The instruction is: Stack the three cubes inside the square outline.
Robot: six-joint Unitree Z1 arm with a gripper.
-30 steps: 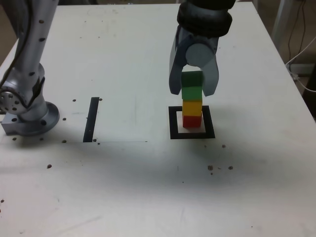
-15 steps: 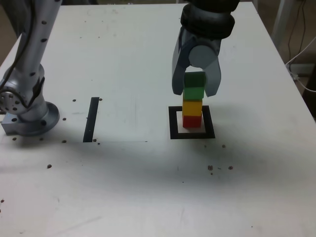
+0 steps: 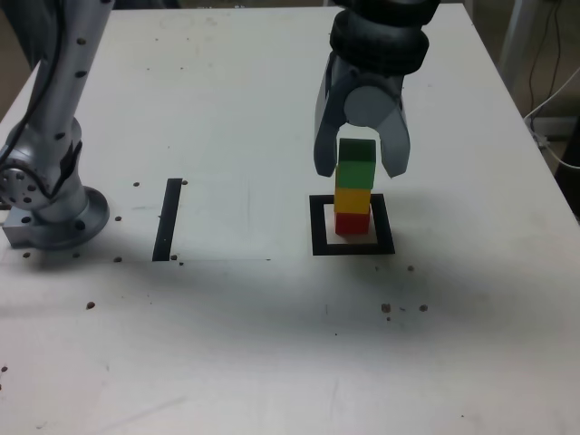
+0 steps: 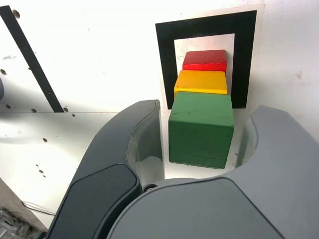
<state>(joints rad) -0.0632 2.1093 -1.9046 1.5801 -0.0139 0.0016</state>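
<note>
Between the two fingers of the pincer [image 3: 360, 172], the green cube [image 3: 355, 173] forms the uppermost member of a vertical stack. The pincer is released: its jaws stand apart on opposite sides of the green cube, and the wrist view shows a narrow gap between each finger and the nearest cube face. Below the pincer, the yellow cube [image 3: 352, 200] occupies the middle position, directly beneath the green one. Lowest beneath the pincer lies the red cube [image 3: 352, 223], resting on the white interior of the square outline [image 3: 319, 237], whose black border surrounds it. In the exterior view, the green cube is set slightly toward the exterior view's right relative to the yellow one; all three cubes appear upright. The green cube is about the same size as the other two.

Well apart from the pincer, toward the exterior view's left, a straight black strip [image 3: 167, 219] marks the white table [image 3: 245, 362]. Farther from the pincer on that same side stands the grey arm base [image 3: 62, 217]. On the exterior view's right, beyond the table edge and well away from the pincer, runs a pale cable [image 3: 558, 161]. Small dark specks dot the table surface.
</note>
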